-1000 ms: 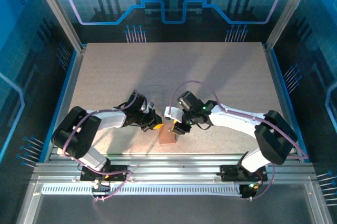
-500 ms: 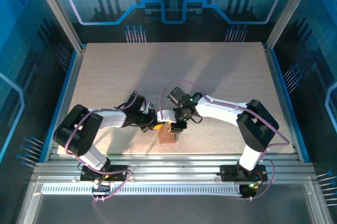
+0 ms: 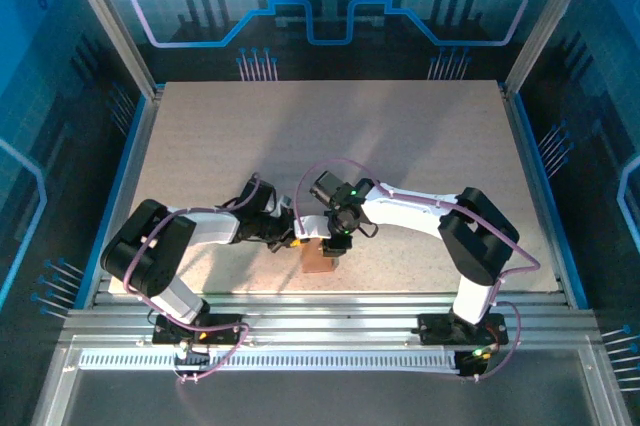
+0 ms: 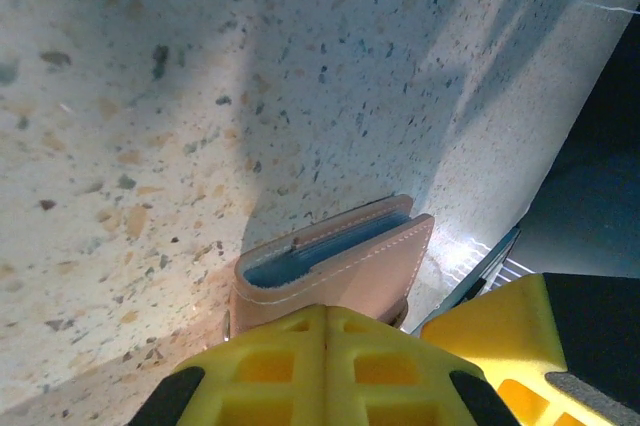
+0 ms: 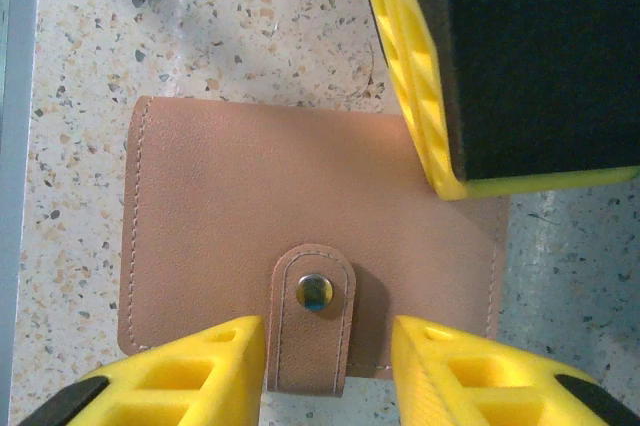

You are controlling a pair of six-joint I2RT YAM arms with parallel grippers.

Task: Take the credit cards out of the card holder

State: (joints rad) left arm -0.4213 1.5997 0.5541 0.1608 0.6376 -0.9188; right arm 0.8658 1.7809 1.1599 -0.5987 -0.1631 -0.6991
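Centrally, close to the counter's (image 3: 400,146) near edge, the salmon holder (image 3: 320,260) lies flat, folded closed. The left pincer (image 4: 325,324) has its yellow fingers pressed together, tips at one corner of the holder. The right pincer (image 5: 328,351) hangs above it, partly spread, one finger either side of the snap tab (image 5: 312,316)

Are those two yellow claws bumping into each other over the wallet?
Apart. The right wrist view shows the left gripper over one corner of the holder and the right gripper astride its snap tab, with bare leather between them.
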